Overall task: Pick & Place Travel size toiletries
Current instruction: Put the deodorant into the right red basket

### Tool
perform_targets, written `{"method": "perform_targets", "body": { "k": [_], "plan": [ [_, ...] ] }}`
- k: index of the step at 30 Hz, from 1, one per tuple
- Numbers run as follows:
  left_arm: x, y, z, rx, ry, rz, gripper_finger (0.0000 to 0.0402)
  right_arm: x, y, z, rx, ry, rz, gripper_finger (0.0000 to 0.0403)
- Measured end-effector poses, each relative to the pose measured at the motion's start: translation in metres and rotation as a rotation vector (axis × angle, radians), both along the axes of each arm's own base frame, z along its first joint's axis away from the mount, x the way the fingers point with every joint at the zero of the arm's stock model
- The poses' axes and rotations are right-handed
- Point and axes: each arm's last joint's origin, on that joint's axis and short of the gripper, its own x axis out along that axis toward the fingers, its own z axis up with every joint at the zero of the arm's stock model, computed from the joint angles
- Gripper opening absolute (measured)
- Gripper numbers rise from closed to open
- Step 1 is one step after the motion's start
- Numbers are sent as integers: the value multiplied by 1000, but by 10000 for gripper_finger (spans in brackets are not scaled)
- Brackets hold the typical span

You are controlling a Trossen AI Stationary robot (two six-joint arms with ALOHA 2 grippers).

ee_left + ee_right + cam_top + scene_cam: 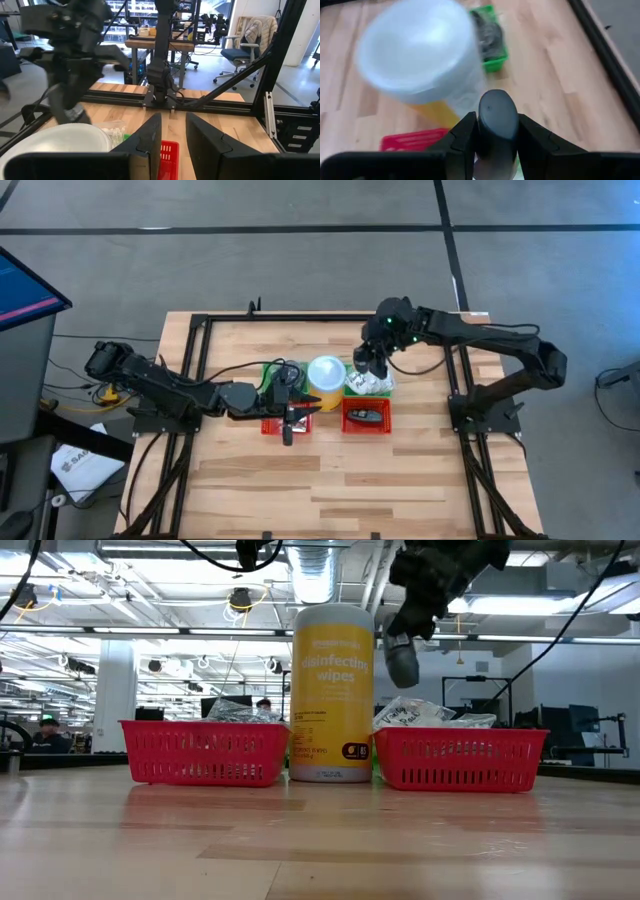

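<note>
The right gripper (495, 131) hangs right of centre in the high view, above the rear tray of clear-wrapped packets (369, 385), its fingers (461, 135) clamped on a dark grey pad (496, 116) (held on edge, well clear of the trays). The left gripper (173, 132) sits over the left red tray (283, 423), fingers slightly parted with nothing between them.

Risk, as I judge it: the pad is pinched only at its upper part, so a quick swing could let it slip, or the arm could clip the yellow wipes canister (332, 690) just beside it.

Count: two red trays, including the right red tray (366, 418); two green trays (492, 45); one canister; one pad in hand. The packets cannot be counted.
</note>
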Motion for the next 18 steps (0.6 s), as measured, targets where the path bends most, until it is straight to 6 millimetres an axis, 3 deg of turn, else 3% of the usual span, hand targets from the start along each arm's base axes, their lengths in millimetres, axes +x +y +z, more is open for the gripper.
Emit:
{"method": "perform_targets", "body": {
  "k": [18],
  "plan": [
    [0,-1,0,1,5,-3,81,8,86,-2,10,114,153,97]
  ]
}}
